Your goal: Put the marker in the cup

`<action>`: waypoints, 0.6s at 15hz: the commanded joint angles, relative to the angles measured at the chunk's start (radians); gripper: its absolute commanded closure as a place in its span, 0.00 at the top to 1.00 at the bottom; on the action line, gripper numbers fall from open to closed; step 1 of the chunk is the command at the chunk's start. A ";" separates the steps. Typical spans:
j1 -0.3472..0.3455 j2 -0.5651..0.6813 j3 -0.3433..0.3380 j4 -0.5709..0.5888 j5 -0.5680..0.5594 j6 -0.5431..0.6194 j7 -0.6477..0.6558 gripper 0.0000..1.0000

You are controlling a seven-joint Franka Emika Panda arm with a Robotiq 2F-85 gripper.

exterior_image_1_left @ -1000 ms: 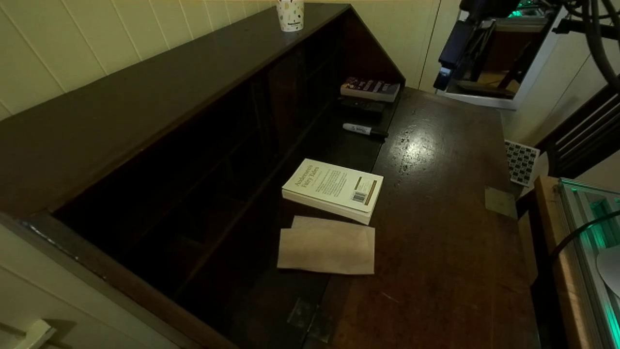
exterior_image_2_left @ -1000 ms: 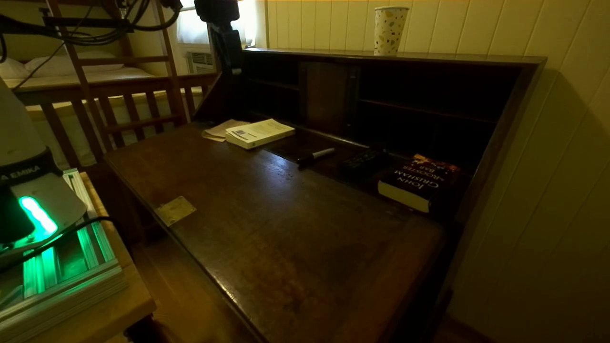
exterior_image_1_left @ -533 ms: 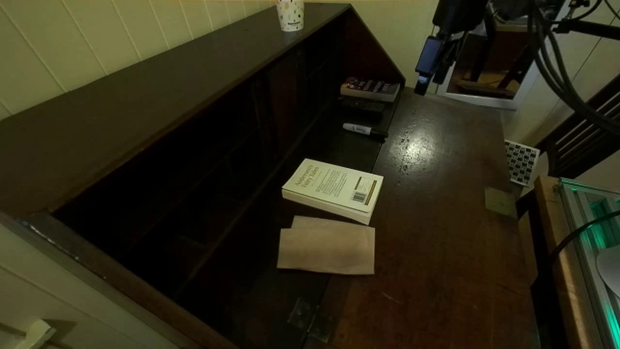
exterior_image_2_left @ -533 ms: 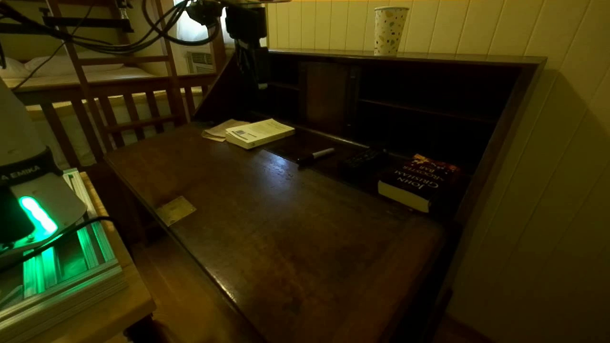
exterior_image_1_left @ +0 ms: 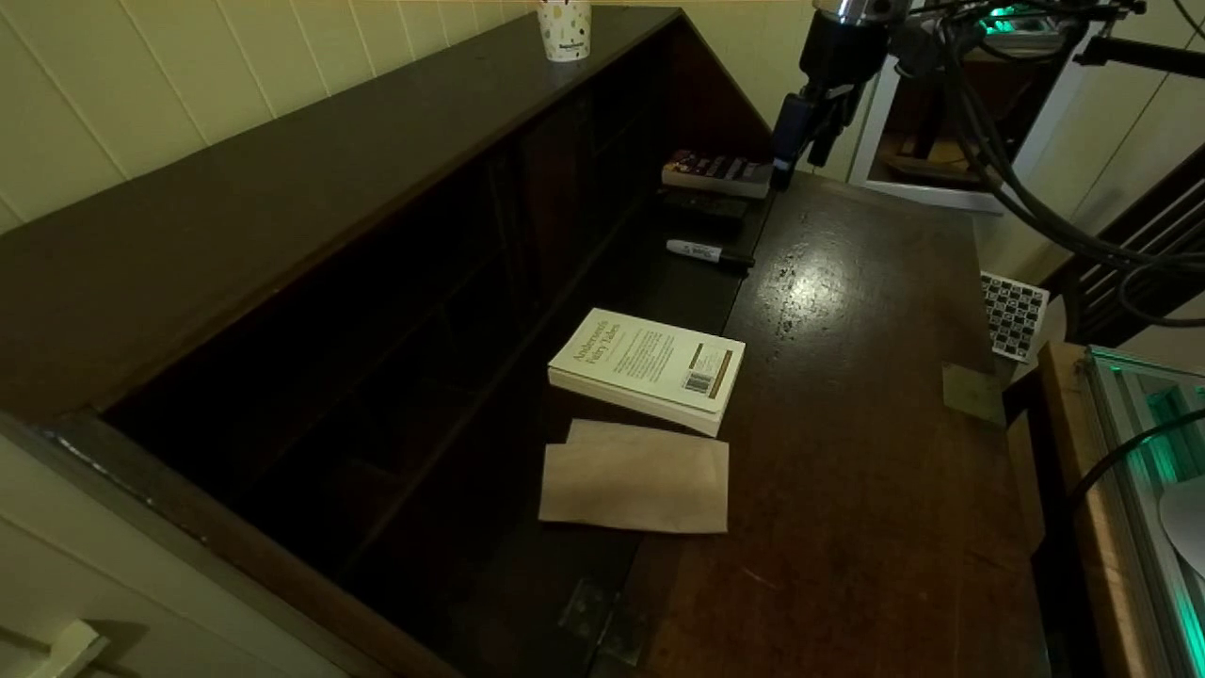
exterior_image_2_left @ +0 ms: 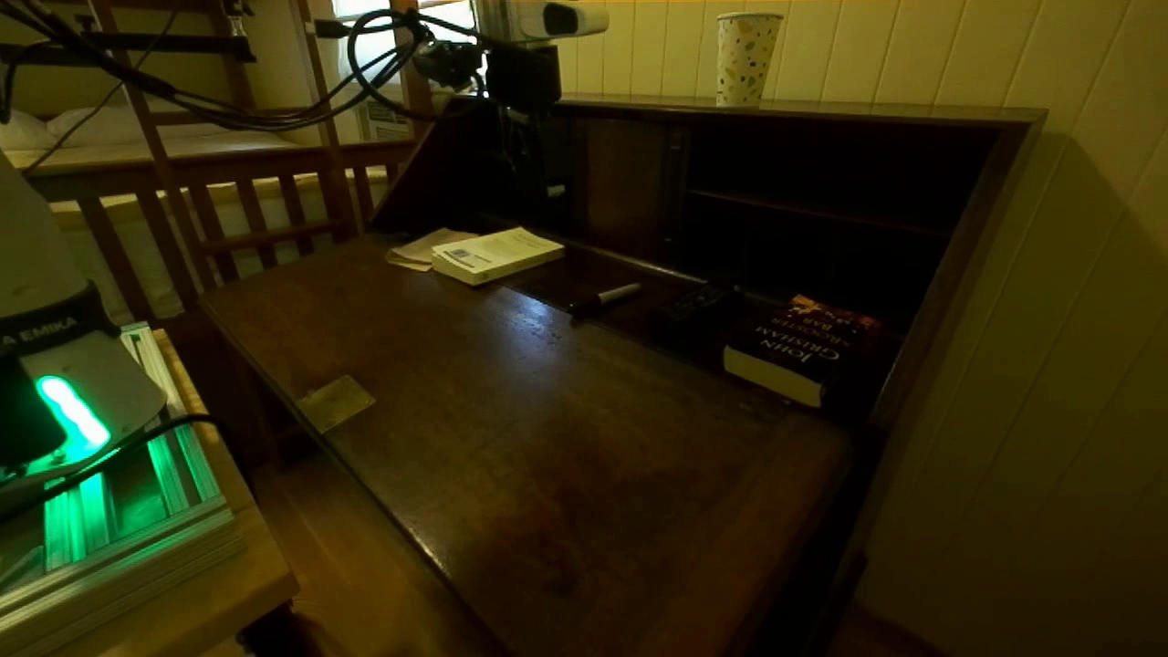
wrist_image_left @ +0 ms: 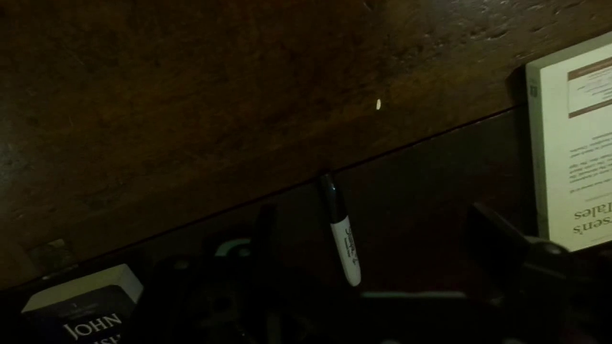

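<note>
Gripper [wrist_image_left: 373,210] empty, fingers wide, abv desk [wrist_image_left: 215,110]; marker [wrist_image_left: 341,228] lies flat there, cup [exterior_image_1_left: 565,36] up on top ledge [exterior_image_1_left: 329,169]. If descent goes off-ctr, a finger cld prob roll marker away or clip white bk [wrist_image_left: 576,148]

Wooden desk [exterior_image_2_left: 547,438], marker [wrist_image_left: 340,228], books [exterior_image_1_left: 650,367], paper [exterior_image_1_left: 635,485], cup [exterior_image_2_left: 746,59]
</note>
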 commanded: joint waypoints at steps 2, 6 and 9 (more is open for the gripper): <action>-0.005 0.014 0.005 0.017 -0.001 -0.001 0.004 1.00; -0.005 0.016 0.005 0.022 -0.001 -0.001 0.005 1.00; -0.013 0.067 0.003 0.048 -0.020 0.038 0.077 1.00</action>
